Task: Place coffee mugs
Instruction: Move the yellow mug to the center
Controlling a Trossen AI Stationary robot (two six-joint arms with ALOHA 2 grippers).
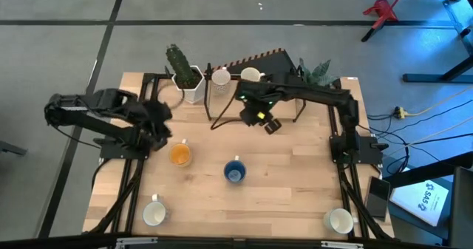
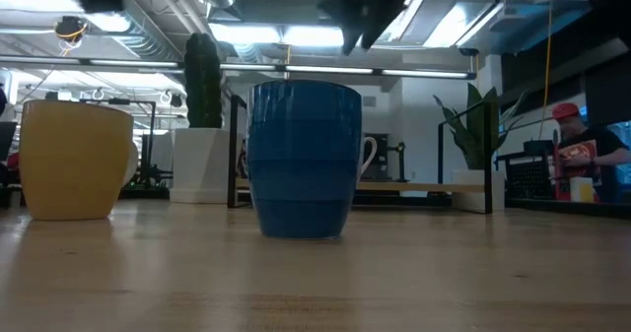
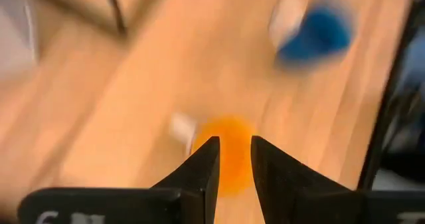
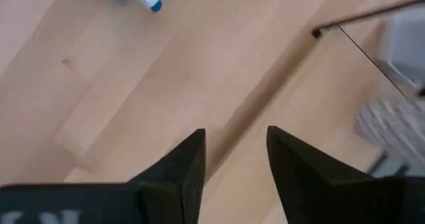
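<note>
Standing mid-table: one orange glazed ceramic mug [image 1: 179, 155], round, side handle pale; beside it toward the right, one blue ceramic mug [image 1: 235, 172], faintly ribbed wall, blue inside and out. The low view shows both upright on the light wooden tabletop [image 1: 288, 182], apart from each other.

Front corners: one white round mug [image 1: 154, 214] at the left, one white round mug [image 1: 340, 221] at the right. Back edge: two cream mugs [image 1: 220, 77], [image 1: 250, 75], side by side next to a white hexagonal pot with green cactus [image 1: 186, 75].

Left gripper [image 3: 233, 159]: above the orange mug, fingers a narrow gap apart, holding nothing. Right gripper [image 4: 235, 154]: over bare wood near the back, fingers parted, empty.
</note>
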